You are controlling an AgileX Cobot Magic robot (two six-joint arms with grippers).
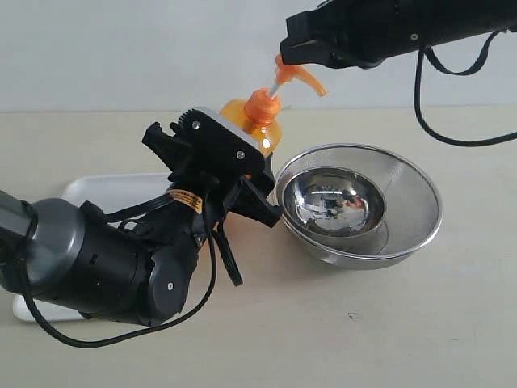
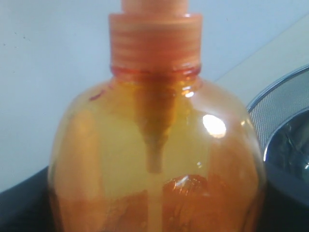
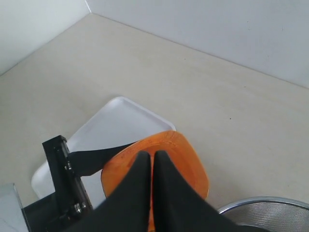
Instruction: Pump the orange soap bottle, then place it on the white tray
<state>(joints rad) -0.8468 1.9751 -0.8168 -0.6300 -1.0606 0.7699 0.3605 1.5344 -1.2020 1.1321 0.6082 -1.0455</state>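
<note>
Left arm (image 1: 97, 259) holds orange soap bottle (image 1: 258, 129) upright.

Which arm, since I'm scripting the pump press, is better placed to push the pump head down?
Right. The right gripper, jaws shut, hangs right over the pump head of the orange soap bottle, while the left gripper grips the bottle's body and is probably needed to steady it.

- A plain, pale grey-white wall (image 1: 121, 48) stood behind the work surface.
- A matte beige tabletop (image 1: 452, 323) met the wall along a straight line.
- The light was soft and even, and shadows were faint.
</note>
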